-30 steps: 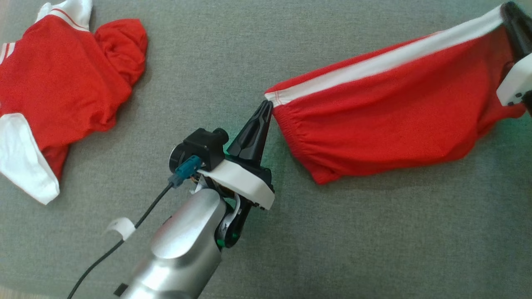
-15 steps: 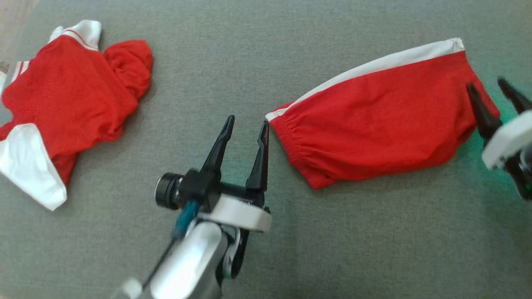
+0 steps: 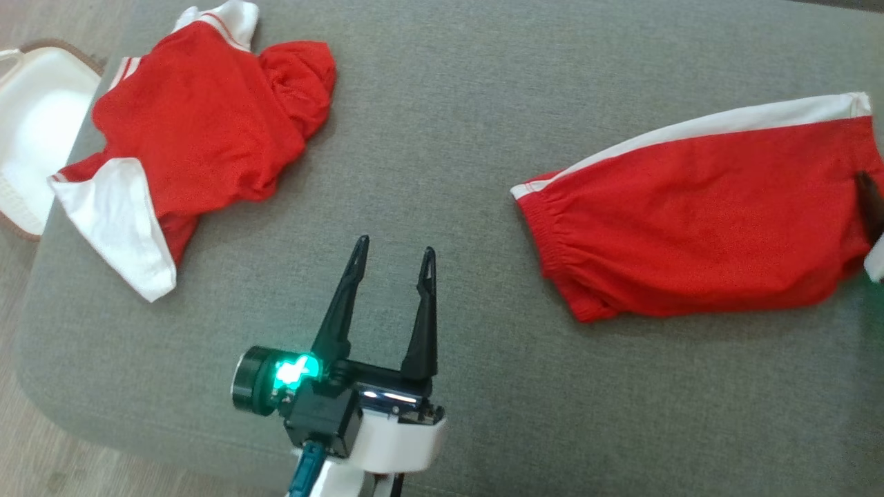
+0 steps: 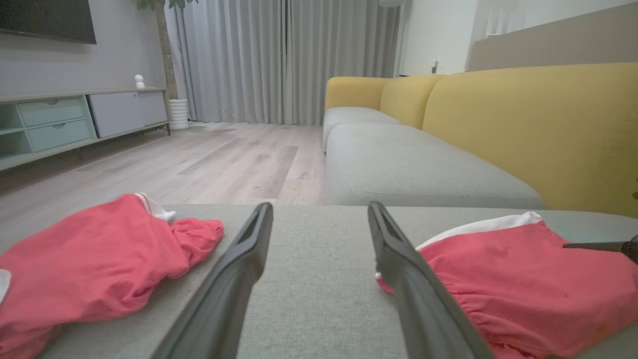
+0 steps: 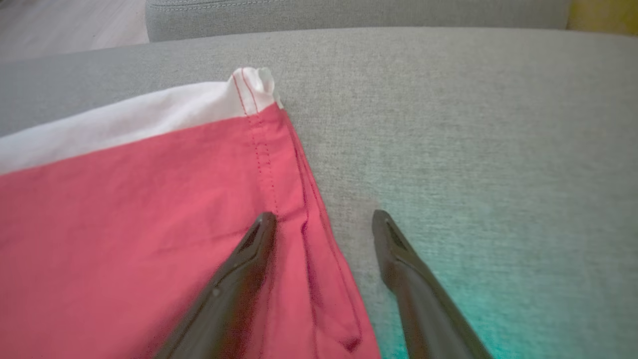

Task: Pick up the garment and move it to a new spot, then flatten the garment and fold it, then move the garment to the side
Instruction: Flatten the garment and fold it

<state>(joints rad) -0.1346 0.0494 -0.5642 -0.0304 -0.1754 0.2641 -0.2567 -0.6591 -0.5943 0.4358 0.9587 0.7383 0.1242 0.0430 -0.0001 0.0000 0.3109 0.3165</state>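
Two garments lie on the grey cushion [image 3: 442, 138]: red shorts [image 3: 697, 221] w/ white side stripe, spread flat at 3 o'clock in head view, and a crumpled red shirt [image 3: 200, 131] at 10 o'clock. Left pincer [image 3: 395, 246] at 6 o'clock, jaws wide, empty, btw. the two garments, touching neither. Right pincer [image 5: 324, 215] also wide, empty: one finger over the shorts' hem, the other over cushion.

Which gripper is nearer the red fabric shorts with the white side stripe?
Right. The right gripper straddles the hem edge of the red shorts, one finger over cloth; the left gripper sits off the waistband end, grey cushion between.
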